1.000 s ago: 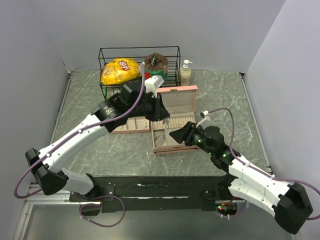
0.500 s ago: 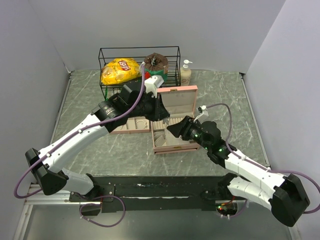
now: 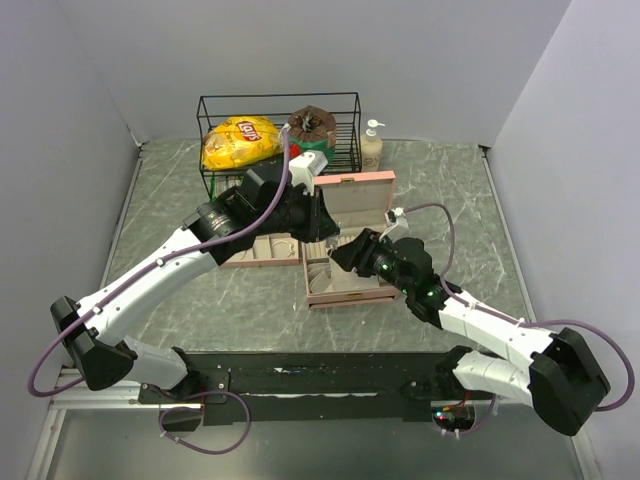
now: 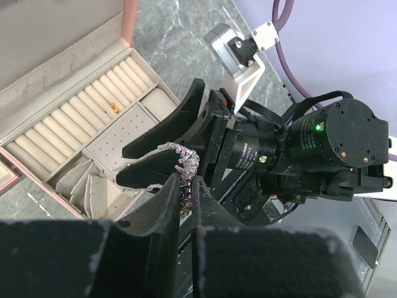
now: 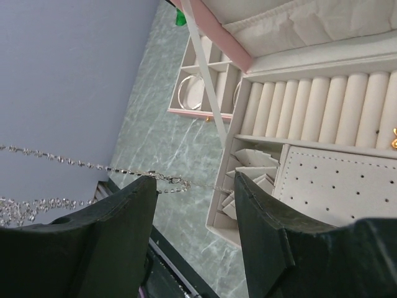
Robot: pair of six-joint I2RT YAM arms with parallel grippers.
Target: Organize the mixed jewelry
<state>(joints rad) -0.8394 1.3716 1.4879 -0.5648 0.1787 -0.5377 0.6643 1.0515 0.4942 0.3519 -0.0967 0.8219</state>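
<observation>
I have the left pincer [image 4: 185, 186] pinched shut on a sparkly silver chain [image 4: 183, 162]. It holds the chain in the air over the left side of the open pink box [image 3: 362, 205]. The chain bunches into a small glittering clump right at my fingertips.

My right pincer [image 5: 193, 179] is open with its two fingers well apart. It sits close against the left one, over the same side of the box. Through the left wrist camera I see the bunched chain lying just outside the gap between the right pincer's fingers. Through the right wrist camera the chain runs as a thin line from the left across that gap. I cannot tell whether it touches either pad.

Inside the box, a small gold piece [image 4: 113, 107] sits among the ring rolls [image 4: 80, 115]. Just left of the box, a beige tray [image 3: 262, 250] lies on the table [image 3: 450, 200]. A wire hoop [image 5: 189, 92] rests in one of its compartments.
</observation>
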